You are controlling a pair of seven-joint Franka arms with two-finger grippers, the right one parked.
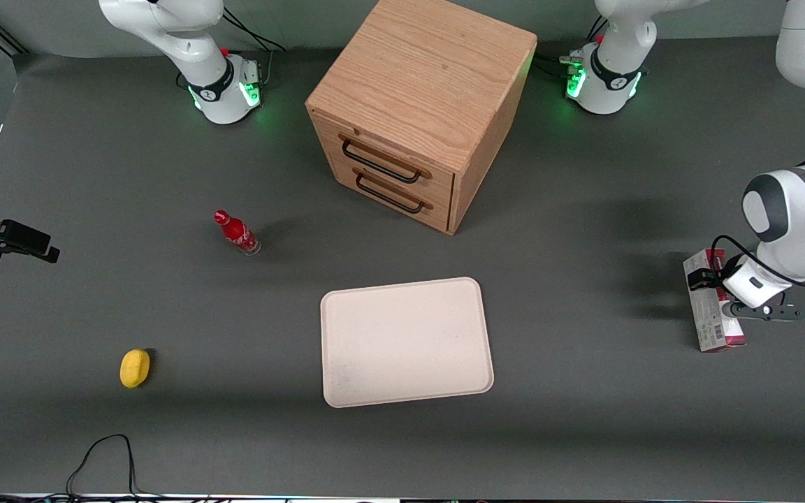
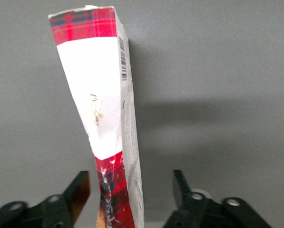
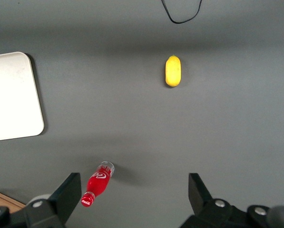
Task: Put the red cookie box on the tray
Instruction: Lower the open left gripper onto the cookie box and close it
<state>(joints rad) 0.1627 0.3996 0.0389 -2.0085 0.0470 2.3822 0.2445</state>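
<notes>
My pincer [image 2: 132,190] is wide apart around the red cookie box [image 2: 103,104], which lies on the worktop, far from the tray [image 1: 406,342]. It looks light and squashy, so I'd pinch its narrow sides gently.

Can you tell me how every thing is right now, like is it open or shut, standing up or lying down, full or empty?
gripper: open, fingers either side of the box's end, at the working arm's end of the table
red cookie box: lying on the table, not lifted
tray: flat, empty
cabinet: both drawers shut
cola bottle: lying down, capped
yellow lemon-like thing: lying on the table
</notes>
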